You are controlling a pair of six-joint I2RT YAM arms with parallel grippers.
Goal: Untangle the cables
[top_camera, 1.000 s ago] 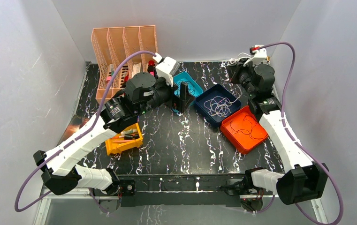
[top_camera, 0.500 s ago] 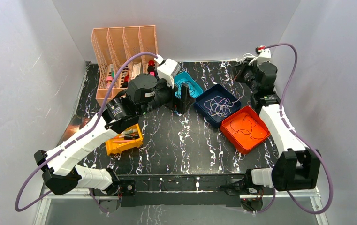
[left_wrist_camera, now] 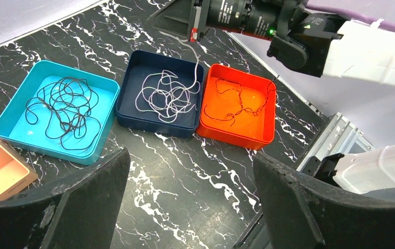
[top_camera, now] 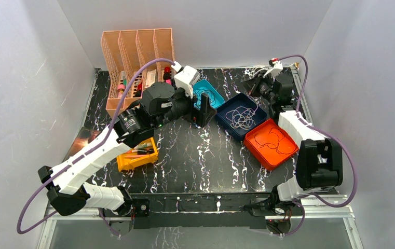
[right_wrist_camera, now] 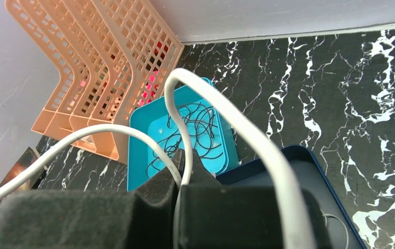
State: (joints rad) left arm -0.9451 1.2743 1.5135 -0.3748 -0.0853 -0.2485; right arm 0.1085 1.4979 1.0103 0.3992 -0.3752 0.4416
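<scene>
Three trays stand in a row. The teal tray holds a black cable in loose loops. The navy tray holds a white cable. The red tray holds a thin dark cable. My right gripper hovers over the far edge of the navy tray and is shut on a strand of the white cable, which rises from the tray into its jaws. My left gripper is open and empty above the table, between the teal and navy trays.
A peach file organiser with pens stands at the back left. A yellow bin of small items sits on the left of the black marble table. Grey walls close in the sides and back.
My right arm has folded in; its wrist dropped and moved left, toward the far edge of the navy tray. The left arm has stayed still and stays open.
</scene>
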